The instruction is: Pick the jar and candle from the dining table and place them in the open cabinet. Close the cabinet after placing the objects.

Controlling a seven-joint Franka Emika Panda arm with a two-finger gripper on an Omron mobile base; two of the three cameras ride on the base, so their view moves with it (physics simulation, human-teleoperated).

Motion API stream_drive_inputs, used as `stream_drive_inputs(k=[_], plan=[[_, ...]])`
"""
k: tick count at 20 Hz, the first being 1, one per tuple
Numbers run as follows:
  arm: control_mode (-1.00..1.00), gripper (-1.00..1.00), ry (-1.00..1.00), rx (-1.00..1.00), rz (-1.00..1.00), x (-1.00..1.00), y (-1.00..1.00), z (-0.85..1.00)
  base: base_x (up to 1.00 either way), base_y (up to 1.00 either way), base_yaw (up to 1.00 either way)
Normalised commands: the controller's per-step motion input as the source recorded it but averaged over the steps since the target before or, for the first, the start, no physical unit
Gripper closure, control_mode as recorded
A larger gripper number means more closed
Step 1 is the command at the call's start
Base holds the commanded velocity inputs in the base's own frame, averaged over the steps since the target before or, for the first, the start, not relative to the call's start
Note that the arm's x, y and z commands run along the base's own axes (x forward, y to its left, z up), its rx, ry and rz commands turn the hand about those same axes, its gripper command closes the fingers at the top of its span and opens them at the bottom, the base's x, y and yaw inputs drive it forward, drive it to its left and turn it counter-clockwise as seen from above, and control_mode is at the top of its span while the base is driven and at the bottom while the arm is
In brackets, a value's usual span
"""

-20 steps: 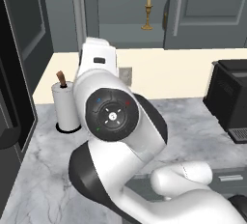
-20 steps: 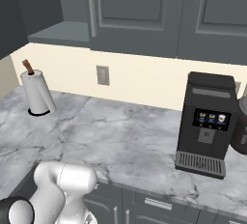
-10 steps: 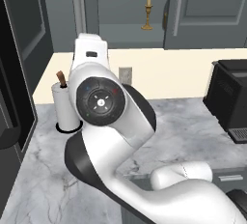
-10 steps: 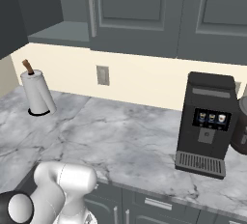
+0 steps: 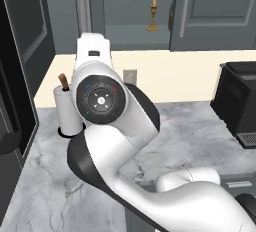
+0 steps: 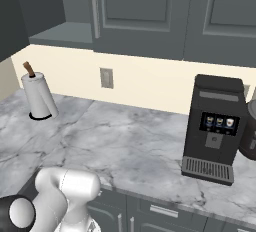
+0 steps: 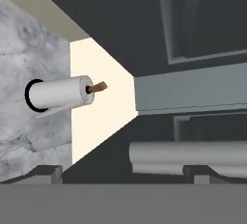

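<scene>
The arm covers part of the paper towel roll [image 5: 67, 110] in the left base view. The coffee machine [image 5: 239, 103] is cut by that view's right edge. The candle [image 5: 153, 14] is too small for detail.

No legible text; coffee machine [image 6: 214, 127] screen icons too small to read.

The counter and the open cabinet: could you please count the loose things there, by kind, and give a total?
Candle on brass holder, on the cabinet shelf: 1
Paper towel roll, on the counter: 1
Coffee machine, on the counter: 1
Dark round vessel, cut by the frame edge: 1
Total: 4
</scene>
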Motion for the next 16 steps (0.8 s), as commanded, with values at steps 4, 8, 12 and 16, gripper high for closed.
stream_drive_inputs(k=[4,8,12,16], plan=[[-1.0,-1.0,-0.01,-0.01,-0.01,0.02,-0.22,0.0,0.0,0.0,0.0],[-1.0,-1.0,-0.01,0.0,-0.02,0.0,-0.34,0.0,0.0,0.0,0.0],[-1.0,-1.0,0.0,0.0,-0.03,0.0,-0.34,0.0,0.0,0.0,0.0],[-1.0,-1.0,0.0,-0.01,-0.04,0.03,-0.35,0.0,0.0,0.0,0.0]])
